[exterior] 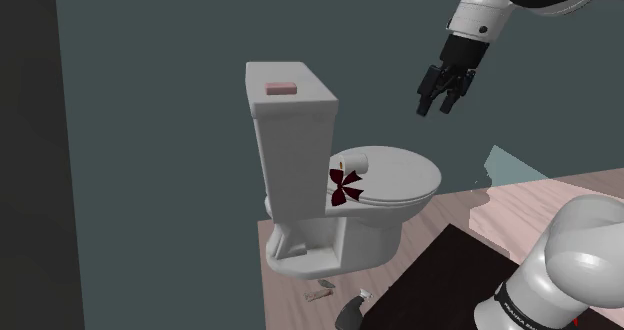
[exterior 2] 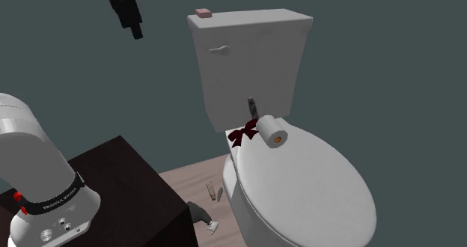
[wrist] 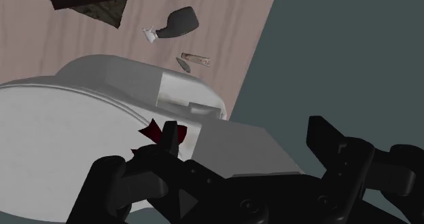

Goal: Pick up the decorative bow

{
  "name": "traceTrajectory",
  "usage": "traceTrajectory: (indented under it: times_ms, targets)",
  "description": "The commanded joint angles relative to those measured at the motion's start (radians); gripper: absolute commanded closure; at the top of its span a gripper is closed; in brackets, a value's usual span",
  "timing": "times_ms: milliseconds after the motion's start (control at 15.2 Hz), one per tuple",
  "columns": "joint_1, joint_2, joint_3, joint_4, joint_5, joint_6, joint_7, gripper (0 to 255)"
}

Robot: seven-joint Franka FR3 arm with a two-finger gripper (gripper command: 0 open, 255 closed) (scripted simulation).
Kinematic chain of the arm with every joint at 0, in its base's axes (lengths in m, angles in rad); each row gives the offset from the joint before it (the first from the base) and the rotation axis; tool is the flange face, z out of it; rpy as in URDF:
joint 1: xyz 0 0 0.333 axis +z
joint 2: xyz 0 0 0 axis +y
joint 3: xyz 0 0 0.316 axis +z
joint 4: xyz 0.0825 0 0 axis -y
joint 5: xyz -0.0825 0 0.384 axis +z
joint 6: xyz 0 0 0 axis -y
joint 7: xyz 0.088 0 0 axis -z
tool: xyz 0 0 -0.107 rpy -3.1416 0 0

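Find dark red bow (exterior: 345, 186) on the toilet (exterior: 312, 246), at the back edge of the closed lid (exterior: 405, 176), right against the foot of the tank (exterior: 290, 138). Note white paper roll (exterior 2: 272, 131) just beside it, also on the lid. Log small pink block (exterior: 279, 87) on top of the tank. See dark bottle (exterior 2: 200, 214) lying on its side on the wood floor (exterior 2: 196, 177) near the toilet's base. Spot gripper (exterior: 440, 100) high above the toilet, well apart from the bow, fingers spread, holding nothing.
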Motion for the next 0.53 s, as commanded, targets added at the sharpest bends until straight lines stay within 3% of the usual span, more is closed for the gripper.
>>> traceTrajectory:
  times_ms: [0,462]
  targets:
    - [0.0,0.0,0.0,0.0,0.0,0.0,0.0,0]
    - [-0.026,0.074,0.011,-0.171,-0.003,0.292,0.032,0]
